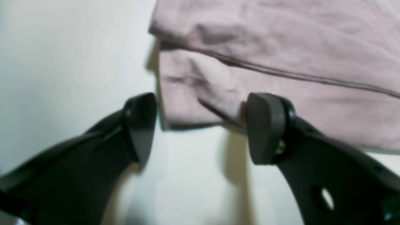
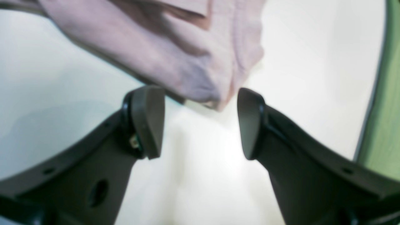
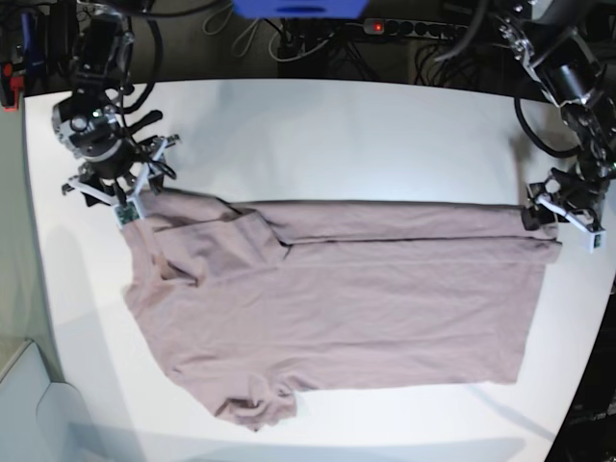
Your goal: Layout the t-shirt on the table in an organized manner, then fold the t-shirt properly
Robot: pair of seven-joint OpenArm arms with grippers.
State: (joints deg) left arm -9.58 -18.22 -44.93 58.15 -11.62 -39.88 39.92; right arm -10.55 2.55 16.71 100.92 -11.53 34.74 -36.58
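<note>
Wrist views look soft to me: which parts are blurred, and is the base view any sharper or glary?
Left wrist view: the t-shirt and the fingers are both soft, with dark finger shadows on the table. Right wrist view: blurrier still, cloth detail smeared, table washed out bright. Base view: sharp and evenly lit, edges bowed by the wide lens, no strong glare.

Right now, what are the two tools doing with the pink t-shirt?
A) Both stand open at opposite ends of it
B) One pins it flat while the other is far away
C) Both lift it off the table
A: the left tool and right tool both gape open at corners of the t-shirt, which lies on the table.
</note>
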